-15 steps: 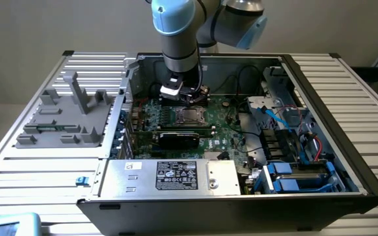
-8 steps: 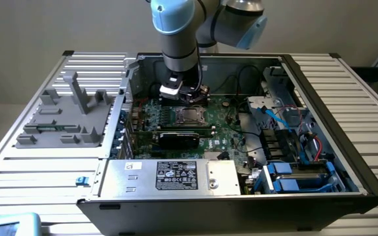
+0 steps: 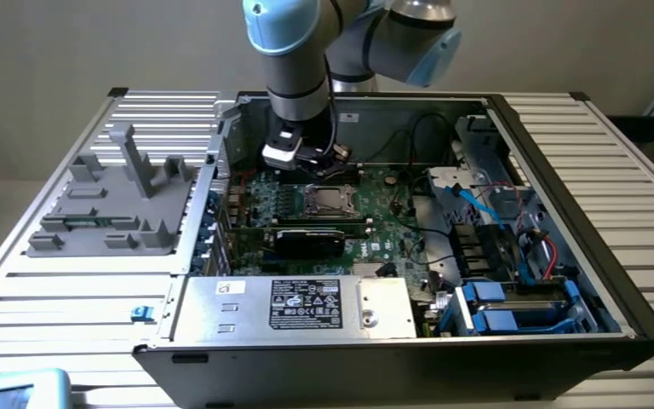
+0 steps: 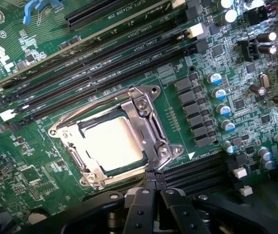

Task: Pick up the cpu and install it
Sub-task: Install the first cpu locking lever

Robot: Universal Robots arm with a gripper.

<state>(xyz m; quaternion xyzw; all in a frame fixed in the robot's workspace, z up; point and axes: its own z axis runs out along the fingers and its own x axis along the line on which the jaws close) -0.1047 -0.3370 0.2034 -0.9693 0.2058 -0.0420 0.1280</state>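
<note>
wrist view, cpu (image 4: 113,145) lying in socket (image 4: 145,110), jaws closed just beside

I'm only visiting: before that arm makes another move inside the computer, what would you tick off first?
1. Is the cpu inside the frame? ok, it lies within it.
2. Is the hand empty? ok, shut and holding nothing.
3. Is the hand off the cpu? ok, its tips are beside the frame.
4. Is the cpu lying flat? ok, it sits evenly with no edge raised.
5. Is the frame latched? cannot tell.
</note>
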